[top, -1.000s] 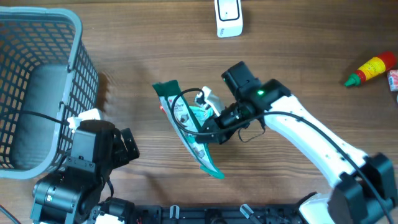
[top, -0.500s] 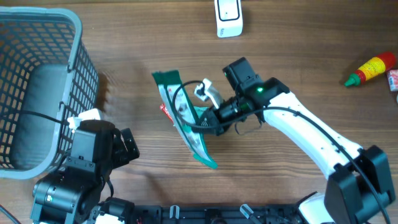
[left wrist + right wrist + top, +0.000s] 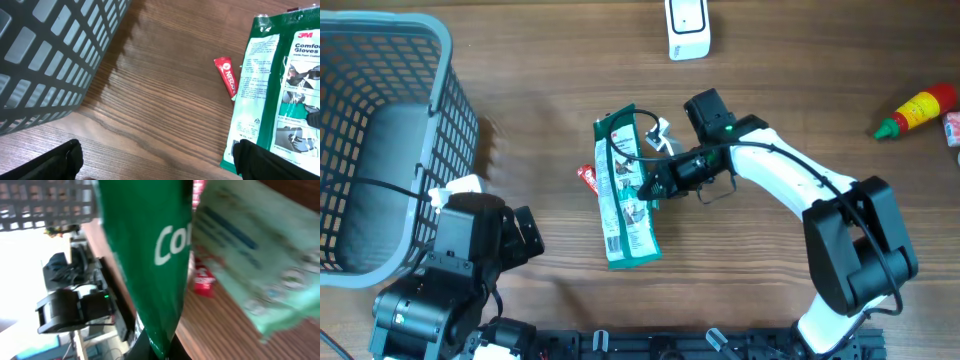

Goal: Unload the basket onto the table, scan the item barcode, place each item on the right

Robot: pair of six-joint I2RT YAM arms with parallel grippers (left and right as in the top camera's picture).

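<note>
The item is a green and white glove package [image 3: 625,190], hanging lengthwise with its printed face up over the table's middle. My right gripper [image 3: 655,180] is shut on its right edge. In the right wrist view the green film [image 3: 150,255] covers the middle of the frame and runs down between the black fingertips [image 3: 157,347]. The left wrist view shows the package [image 3: 280,85] at the right, beside one black finger [image 3: 260,160]. My left gripper [image 3: 160,162] stands open and empty over bare wood at the near left. A white scanner [image 3: 687,28] stands at the far edge.
A grey mesh basket [image 3: 380,130] fills the far left. A small red sachet [image 3: 587,177] lies on the wood just left of the package. A red and yellow sauce bottle [image 3: 918,108] lies at the far right.
My right gripper has turned the package from a curved, edge-on hang to face up, and shifted it slightly toward the far side. The left arm has not moved.
</note>
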